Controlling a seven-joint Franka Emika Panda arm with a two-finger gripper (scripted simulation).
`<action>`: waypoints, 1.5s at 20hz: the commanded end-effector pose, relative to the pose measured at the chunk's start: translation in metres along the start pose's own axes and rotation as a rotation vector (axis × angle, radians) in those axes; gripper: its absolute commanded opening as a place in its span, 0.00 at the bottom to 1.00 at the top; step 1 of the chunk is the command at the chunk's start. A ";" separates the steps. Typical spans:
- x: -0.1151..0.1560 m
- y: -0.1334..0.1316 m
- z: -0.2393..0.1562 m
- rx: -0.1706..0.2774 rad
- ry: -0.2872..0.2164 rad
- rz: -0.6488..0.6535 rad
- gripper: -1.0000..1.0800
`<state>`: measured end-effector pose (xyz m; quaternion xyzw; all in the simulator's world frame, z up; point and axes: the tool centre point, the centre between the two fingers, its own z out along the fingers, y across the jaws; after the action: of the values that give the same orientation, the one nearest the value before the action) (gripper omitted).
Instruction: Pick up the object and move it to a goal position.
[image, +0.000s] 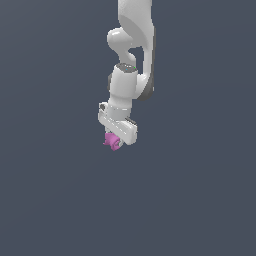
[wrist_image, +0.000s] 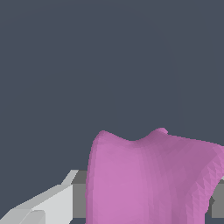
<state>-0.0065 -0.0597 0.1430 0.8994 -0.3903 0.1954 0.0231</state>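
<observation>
Wrist view fills with the magenta-pink object, pinched between grey fingers, so the gripper is closed on it, presumably for carrying to the goal. From outside, it peeks out at about seven o'clock under the white hand, no goal marker visible.

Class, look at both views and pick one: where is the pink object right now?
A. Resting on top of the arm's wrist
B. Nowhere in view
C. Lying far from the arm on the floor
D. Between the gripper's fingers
D: the pink object sits at the gripper tip, and the wrist view shows it filling the space between the grey fingers.
</observation>
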 end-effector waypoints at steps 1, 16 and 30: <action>0.005 -0.009 -0.008 0.007 0.036 0.018 0.00; 0.029 -0.056 -0.057 0.041 0.229 0.110 0.00; 0.050 -0.106 -0.122 0.082 0.454 0.216 0.00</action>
<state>0.0560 -0.0024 0.2756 0.7949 -0.4574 0.3953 0.0514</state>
